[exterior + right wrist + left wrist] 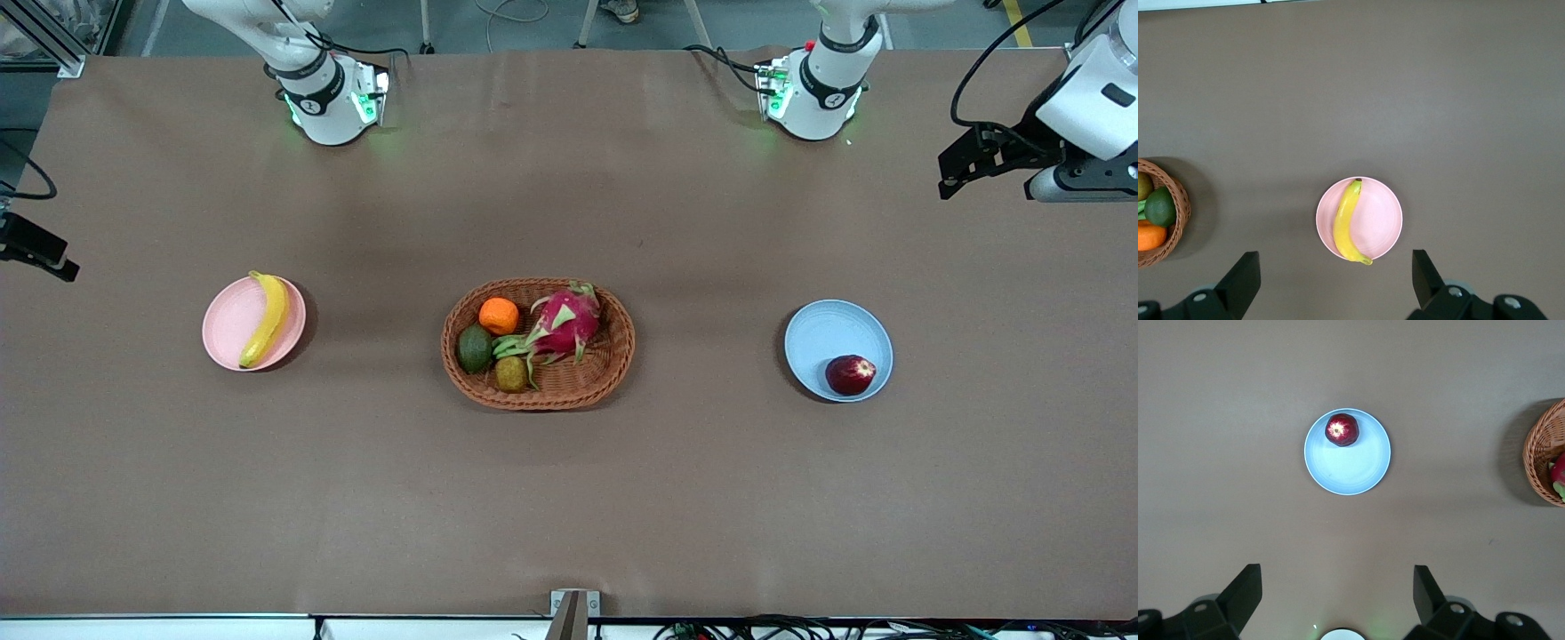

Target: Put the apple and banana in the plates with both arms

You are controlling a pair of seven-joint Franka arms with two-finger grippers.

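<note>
The dark red apple (850, 374) lies in the light blue plate (822, 338) toward the left arm's end of the table; in the left wrist view the apple (1341, 429) sits by the rim of the blue plate (1351, 467). The yellow banana (267, 318) lies across the pale pink plate (229, 324) toward the right arm's end; the right wrist view shows the banana (1346, 223) in the pink plate (1381, 217). My left gripper (969, 164) (1338, 593) is open and empty, high over the table's end. My right gripper (40, 249) (1336, 277) is open and empty, high up.
A brown woven basket (538, 391) stands mid-table between the plates, holding an orange (499, 316), a pink dragon fruit (565, 322), a green avocado (475, 348) and a brownish fruit (511, 374). The basket's edge shows in both wrist views (1538, 453) (1178, 200).
</note>
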